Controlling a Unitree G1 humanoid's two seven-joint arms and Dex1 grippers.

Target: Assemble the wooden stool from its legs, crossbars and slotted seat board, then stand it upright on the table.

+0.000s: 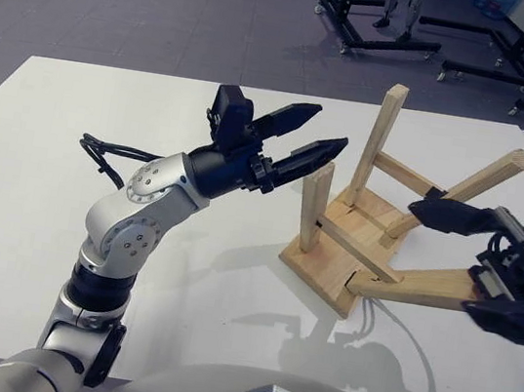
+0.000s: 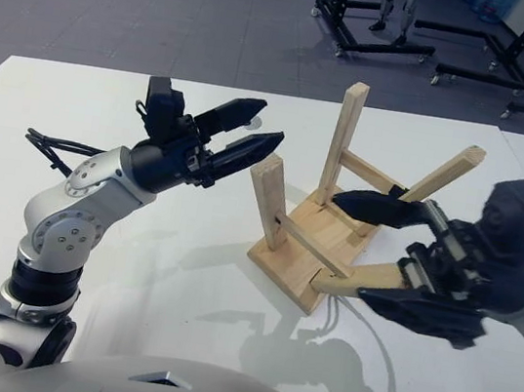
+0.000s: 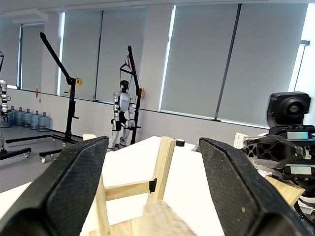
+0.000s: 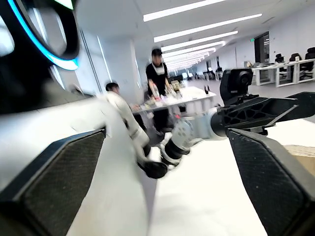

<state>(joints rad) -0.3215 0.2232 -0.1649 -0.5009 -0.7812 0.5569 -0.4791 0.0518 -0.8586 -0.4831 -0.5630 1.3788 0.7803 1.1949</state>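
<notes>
Now, stool [image 1: 330, 265] legs-up, L tool [image 1: 329, 127] spread, R tool [image 2: 347, 247] spread

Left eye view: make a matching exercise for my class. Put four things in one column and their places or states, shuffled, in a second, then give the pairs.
1 seat board
2 left pincer
3 right pincer
4 table

A white surface
B open, raised beside a leg
C lying on the table, legs sticking up
D open, on the robot's right

Pairs: 1-C; 2-B; 3-D; 4-A
</notes>
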